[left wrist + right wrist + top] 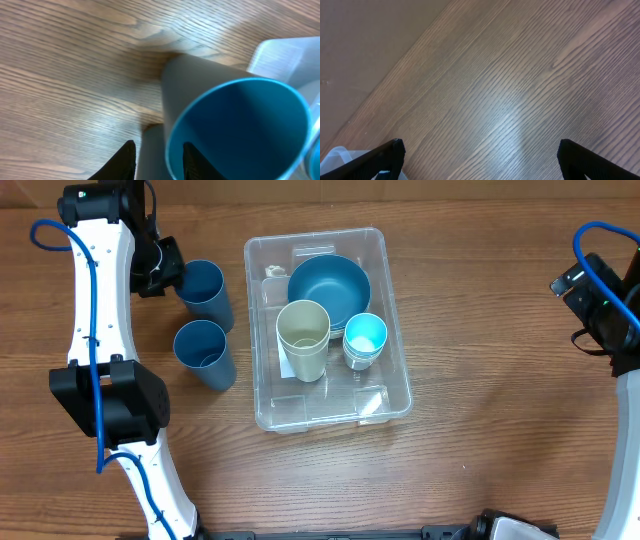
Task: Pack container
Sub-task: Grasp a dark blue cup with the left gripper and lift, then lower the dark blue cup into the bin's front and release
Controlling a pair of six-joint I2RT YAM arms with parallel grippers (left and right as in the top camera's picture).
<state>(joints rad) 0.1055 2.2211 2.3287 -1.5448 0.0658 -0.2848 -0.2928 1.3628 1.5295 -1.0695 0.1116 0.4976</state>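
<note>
While the container (398,340) sits part-filled at the middle of the table (500,380), the left gripper (159,157) straddles the wall of the far blue cup (205,290) near the far-left corner, jaws narrow; a firm pinch cannot be confirmed. The right gripper (480,155) hangs wide open. Next, presumably: clamp, lift, carry across.

A large clear rectangular plastic bin (300,408) with rounded corners and a rim sits upright and open-topped mid-table, long sides running far to near. Inside are a blue bowl (328,285) at the far end, and a cream cup (304,332) and pale blue cup (365,335) nearer.
</note>
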